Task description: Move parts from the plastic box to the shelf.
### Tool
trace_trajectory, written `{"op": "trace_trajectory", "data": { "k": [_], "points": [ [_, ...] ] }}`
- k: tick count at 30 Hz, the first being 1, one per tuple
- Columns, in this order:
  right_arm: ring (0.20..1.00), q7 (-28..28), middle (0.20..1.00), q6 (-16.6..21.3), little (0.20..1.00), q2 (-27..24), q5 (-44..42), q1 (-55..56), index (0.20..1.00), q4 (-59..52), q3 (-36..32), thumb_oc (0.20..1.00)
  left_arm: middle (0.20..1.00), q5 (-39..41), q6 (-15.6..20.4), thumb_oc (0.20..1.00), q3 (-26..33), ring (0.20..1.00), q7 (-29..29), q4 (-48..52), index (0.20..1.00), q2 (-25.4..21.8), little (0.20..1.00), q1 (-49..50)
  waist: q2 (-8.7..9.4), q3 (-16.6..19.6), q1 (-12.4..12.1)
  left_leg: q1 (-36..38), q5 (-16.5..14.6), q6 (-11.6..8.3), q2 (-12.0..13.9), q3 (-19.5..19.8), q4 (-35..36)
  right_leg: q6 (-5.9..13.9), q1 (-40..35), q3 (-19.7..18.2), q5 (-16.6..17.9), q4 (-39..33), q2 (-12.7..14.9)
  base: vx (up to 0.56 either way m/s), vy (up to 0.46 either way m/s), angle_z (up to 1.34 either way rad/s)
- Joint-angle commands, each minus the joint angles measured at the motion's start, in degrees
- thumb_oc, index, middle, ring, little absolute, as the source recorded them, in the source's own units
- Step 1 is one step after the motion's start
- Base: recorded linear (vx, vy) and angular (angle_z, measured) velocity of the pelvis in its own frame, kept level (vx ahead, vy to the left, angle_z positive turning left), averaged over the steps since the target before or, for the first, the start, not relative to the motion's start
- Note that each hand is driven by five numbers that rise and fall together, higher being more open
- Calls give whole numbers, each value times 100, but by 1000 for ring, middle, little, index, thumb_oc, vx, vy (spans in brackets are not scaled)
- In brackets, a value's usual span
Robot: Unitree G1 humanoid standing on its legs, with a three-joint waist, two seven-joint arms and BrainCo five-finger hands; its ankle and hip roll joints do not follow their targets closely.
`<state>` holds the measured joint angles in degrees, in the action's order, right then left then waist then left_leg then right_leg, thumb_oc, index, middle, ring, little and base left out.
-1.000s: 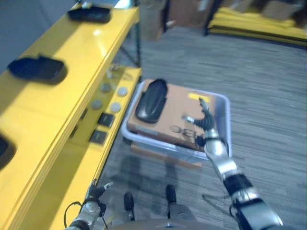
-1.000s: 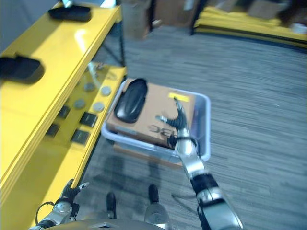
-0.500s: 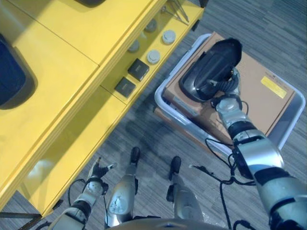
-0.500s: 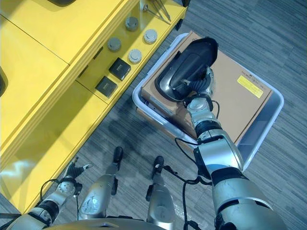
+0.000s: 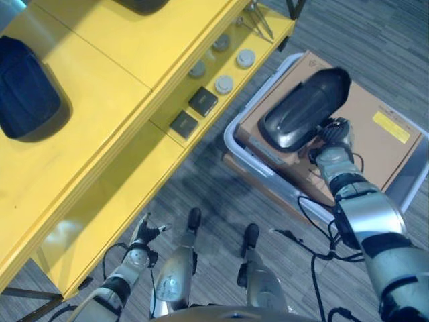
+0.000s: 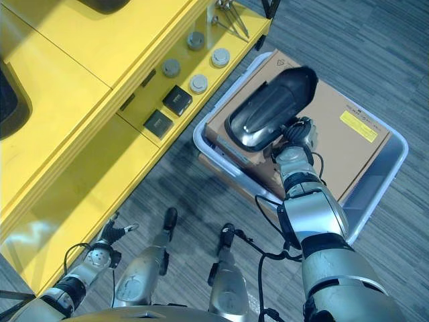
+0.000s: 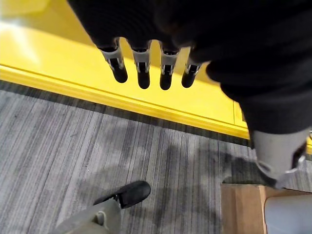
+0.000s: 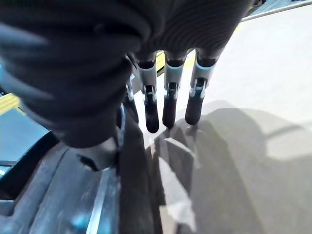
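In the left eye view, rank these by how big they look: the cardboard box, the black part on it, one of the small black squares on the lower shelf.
1. Cardboard box, largest.
2. Black part, lying on the box beside the right hand.
3. Small black square, clearly the smallest.

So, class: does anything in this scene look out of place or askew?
Yes: the long black part sits on top of a cardboard box in the plastic box, one end overhanging the cardboard's edge. The right hand is at its side.
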<state>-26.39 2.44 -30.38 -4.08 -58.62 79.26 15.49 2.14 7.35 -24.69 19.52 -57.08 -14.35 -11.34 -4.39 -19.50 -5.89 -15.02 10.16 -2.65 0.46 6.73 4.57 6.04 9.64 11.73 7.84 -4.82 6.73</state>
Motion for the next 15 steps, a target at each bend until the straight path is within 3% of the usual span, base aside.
{"op": "trace_trajectory", "data": {
  "k": [1, 7, 15],
  "points": [
    [200, 205, 200, -143, 200, -91, 330, 500, 200, 252, 310, 200, 1000, -64, 53, 1000, 22, 1000, -31, -420, 1000, 44, 1000, -93, 91, 336, 22, 145, -342, -226, 32, -186, 31, 356, -264, -262, -386, -18, 177, 18, -9, 4],
    [200, 324, 200, -162, 200, -461, 754, 783, 200, 36, 461, 200, 1000, -80, 83, 1000, 119, 1000, -150, -364, 1000, 42, 1000, 31, 170, 491, 157, 372, -437, -194, 34, -248, 22, 336, -453, -304, -421, -18, 183, 2, -3, 2],
    [200, 489, 200, -34, 200, -863, 1374, 1210, 200, -1245, 764, 200, 1000, 75, 216, 1000, 371, 1000, -346, 730, 1000, -244, 1000, 177, 360, 855, 442, 973, -625, -150, 124, -600, -11, 312, -841, -549, -543, 49, 154, 44, -18, -20]
  ]
}}
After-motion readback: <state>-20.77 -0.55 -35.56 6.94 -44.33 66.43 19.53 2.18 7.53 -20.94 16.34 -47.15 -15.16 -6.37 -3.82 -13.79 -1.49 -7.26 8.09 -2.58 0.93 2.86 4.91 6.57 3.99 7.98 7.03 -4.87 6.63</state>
